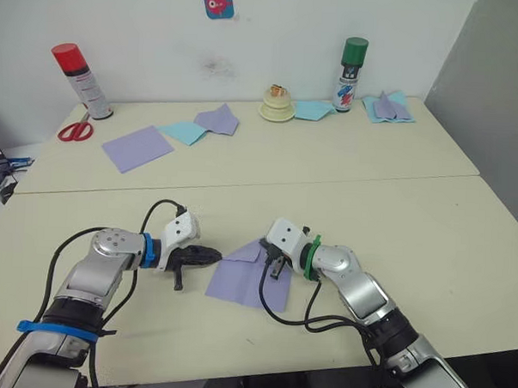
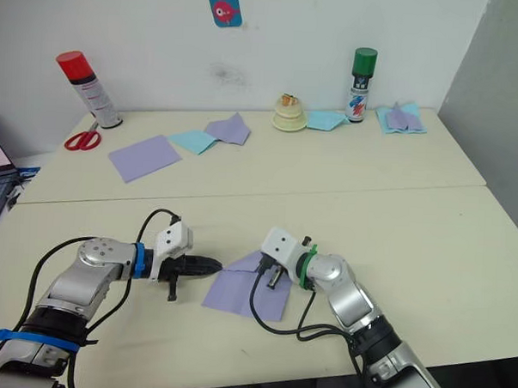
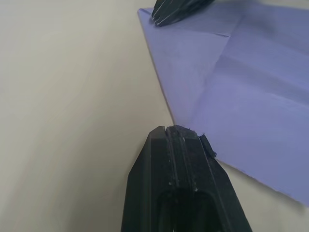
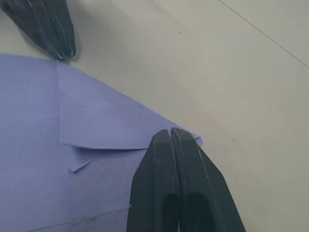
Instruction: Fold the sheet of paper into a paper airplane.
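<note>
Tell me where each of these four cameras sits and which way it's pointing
Left eye view: head camera, looking forward and down over the table; left gripper and right gripper meet at the sheet of paper.
Right eye view: the stereo twin, same scene.
Left wrist view: along the left gripper's shut fingers toward the sheet's corner.
Right wrist view: along the right gripper's shut fingers resting on the sheet.
Shared: each wrist view catches the other gripper's tip.
</note>
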Controlling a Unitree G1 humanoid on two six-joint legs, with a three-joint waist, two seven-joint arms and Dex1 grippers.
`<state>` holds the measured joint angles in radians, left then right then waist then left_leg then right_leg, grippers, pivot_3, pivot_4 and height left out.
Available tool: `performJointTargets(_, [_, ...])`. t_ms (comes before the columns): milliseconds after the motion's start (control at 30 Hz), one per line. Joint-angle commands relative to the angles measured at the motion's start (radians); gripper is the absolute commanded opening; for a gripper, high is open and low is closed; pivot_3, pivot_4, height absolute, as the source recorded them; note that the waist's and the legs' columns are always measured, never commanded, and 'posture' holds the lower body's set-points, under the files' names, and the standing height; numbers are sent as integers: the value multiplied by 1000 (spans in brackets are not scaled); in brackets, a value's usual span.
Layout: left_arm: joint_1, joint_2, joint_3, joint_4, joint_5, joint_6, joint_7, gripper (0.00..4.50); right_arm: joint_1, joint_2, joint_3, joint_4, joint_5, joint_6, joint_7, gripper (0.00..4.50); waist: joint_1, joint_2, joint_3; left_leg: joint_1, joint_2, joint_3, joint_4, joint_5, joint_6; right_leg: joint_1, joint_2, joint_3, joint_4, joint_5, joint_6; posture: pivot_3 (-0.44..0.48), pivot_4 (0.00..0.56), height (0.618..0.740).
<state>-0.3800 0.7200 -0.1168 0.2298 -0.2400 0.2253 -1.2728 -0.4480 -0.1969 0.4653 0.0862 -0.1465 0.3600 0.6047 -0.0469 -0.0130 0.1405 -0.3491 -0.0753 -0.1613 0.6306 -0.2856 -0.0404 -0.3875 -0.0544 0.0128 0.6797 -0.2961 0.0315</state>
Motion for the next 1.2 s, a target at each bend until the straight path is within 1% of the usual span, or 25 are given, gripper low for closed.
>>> performJointTargets(33, [-53, -6, 31, -71, -47, 30, -8, 32, -2, -4, 5, 34, -18, 16, -2, 0, 0, 0, 0, 0, 0, 0, 0, 0, 0, 0, 0, 0, 0, 0, 0, 0, 150, 740])
performJointTargets(100, [-67, -26, 9, -87, -44, 36, -1, 32, -4, -2, 7, 37, -18, 15, -2, 0, 0, 0, 0, 0, 0, 0, 0, 0, 0, 0, 0, 0, 0, 0, 0, 0, 150, 740])
performJointTargets(167, [-76, -56, -20, -72, -13, 12, 21, 32, -6, 0, 7, 40, -18, 15, -1, 0, 0, 0, 0, 0, 0, 1, 0, 0, 0, 0, 0, 1, 0, 0, 0, 0, 150, 740])
performJointTargets(367, [-106, -130, -88, 71, 102, -139, 79, 32, -14, 6, 8, 42, -18, 17, -1, 0, 1, 0, 0, 0, 0, 1, 0, 0, 0, 0, 0, 1, 0, 0, 0, 0, 150, 740])
performJointTargets(433, [-115, -152, -94, 123, 124, -173, 98, 32, -14, 6, 8, 40, -19, 19, -2, 0, 1, 0, 0, 0, 0, 1, 0, 0, 0, 0, 0, 1, 0, 0, 0, 0, 150, 740])
performJointTargets(567, [-108, -165, -98, 184, 151, -219, 107, 32, -15, 7, 8, 39, -19, 21, -3, 0, 1, 0, 0, 0, 0, 1, 0, 0, 0, 0, 0, 1, 0, 0, 0, 0, 150, 740])
performJointTargets(767, [-38, -129, -67, 196, 127, -190, 98, 32, -14, 8, 8, 36, -20, 25, -5, 0, -1, 0, 0, 1, 0, 1, 0, 0, 0, 0, 0, 1, 0, 0, 0, 0, 150, 740])
performJointTargets(1033, [84, -69, -49, 72, 94, -132, 76, 32, -16, 11, 9, 34, -19, 28, -5, 0, -2, 0, 0, 1, 0, 0, 0, 0, 0, 0, 0, 2, 0, 0, 0, 0, 150, 740])
performJointTargets(1200, [109, -48, -46, 40, 90, -120, 74, 32, -19, 13, 10, 37, -19, 28, -5, 0, -2, 0, 0, 2, 0, 0, 0, 0, 0, 0, 0, 2, 0, 0, 0, 0, 150, 740])
